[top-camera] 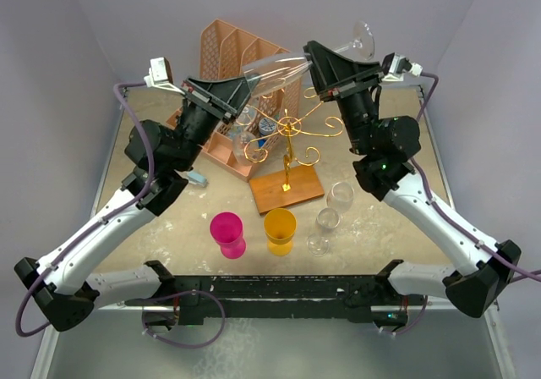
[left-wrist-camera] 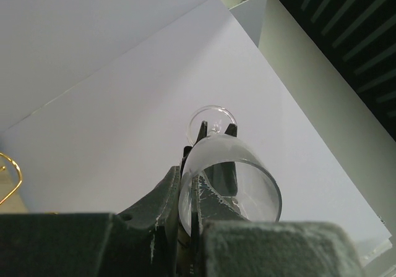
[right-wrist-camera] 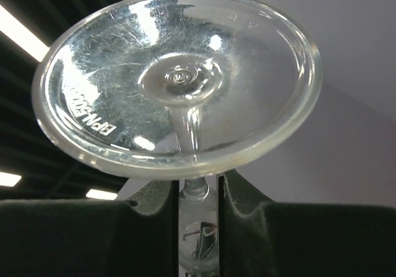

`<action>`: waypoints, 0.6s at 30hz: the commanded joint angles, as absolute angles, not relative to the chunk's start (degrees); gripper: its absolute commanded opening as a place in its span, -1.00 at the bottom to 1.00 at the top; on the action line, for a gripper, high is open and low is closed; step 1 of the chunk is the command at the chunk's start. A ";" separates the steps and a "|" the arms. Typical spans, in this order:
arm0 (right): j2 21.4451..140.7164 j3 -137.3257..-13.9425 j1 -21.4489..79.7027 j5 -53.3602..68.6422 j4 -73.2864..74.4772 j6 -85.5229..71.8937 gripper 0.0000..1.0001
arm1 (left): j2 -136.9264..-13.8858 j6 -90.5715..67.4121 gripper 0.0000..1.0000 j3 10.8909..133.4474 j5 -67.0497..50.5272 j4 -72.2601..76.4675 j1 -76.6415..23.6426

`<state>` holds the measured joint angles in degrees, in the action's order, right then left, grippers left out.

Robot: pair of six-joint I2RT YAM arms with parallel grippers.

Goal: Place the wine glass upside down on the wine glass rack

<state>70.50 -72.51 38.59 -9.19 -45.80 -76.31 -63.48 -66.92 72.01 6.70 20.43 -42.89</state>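
A clear wine glass (top-camera: 275,68) is held lying on its side in the air, above and behind the wine glass rack (top-camera: 292,129), a gold wire stand on a brown wooden base (top-camera: 286,190). My left gripper (top-camera: 245,91) is opening at the bowl's rim, one finger inside and one outside the glass wall (left-wrist-camera: 232,172). My right gripper (top-camera: 314,57) is shut on the stem (right-wrist-camera: 199,215) next to the bowl. The foot points to the back right (top-camera: 363,36). The left gripper (left-wrist-camera: 193,178) is letting go and the right gripper (right-wrist-camera: 199,193) grips firmly.
A peach slotted file organizer (top-camera: 232,53) stands behind the rack. A pink cup (top-camera: 226,229) and an orange cup (top-camera: 280,228) stand in front. Three clear glasses (top-camera: 328,220) stand at the front right. A gold rack curl shows in the left wrist view (left-wrist-camera: 9,178).
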 commanded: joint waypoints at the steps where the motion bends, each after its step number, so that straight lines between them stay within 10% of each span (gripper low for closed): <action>1: 67.24 -72.25 39.11 -12.28 -52.78 -74.81 -1.00 | -61.51 -67.04 -0.83 71.74 6.14 21.62 -43.21; 9: 62.45 -73.10 39.08 -15.19 -50.47 -64.54 -1.00 | -57.02 -62.98 -0.03 72.44 8.57 11.59 -43.23; 18: 54.81 -79.26 38.97 -21.43 -31.15 -33.54 -1.00 | -53.09 -53.87 0.03 76.89 9.87 -4.26 -43.18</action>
